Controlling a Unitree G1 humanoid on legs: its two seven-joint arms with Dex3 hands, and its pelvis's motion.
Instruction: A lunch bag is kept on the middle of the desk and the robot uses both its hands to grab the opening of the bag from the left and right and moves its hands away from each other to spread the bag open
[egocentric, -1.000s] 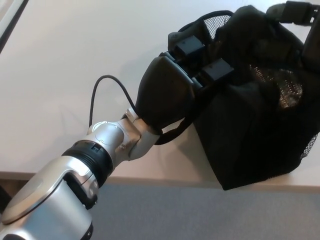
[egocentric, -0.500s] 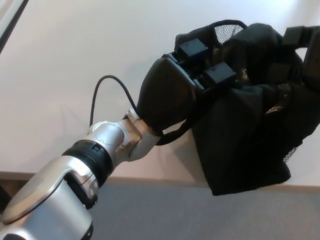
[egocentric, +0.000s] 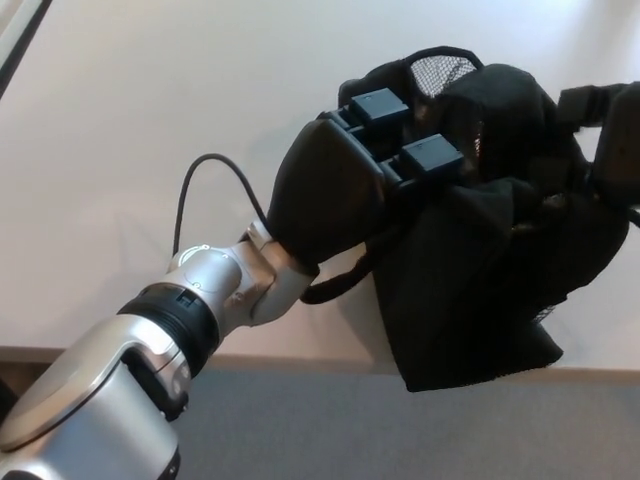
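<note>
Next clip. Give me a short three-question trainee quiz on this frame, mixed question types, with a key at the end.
1. True or false: the left hand has its fingers on the lunch bag.
2. Where does the right hand show? A) top right edge B) bottom left C) centre
3. Fill in: the bag's lower corner hangs past the near edge of the ___.

Key:
1. True; it is shut on the bag's left side.
2. A; only partly in view, against the bag's right side.
3. desk.

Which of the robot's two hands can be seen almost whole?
The left hand, at the lunch bag's left side; the right hand barely peeks in at the picture's right edge.
</note>
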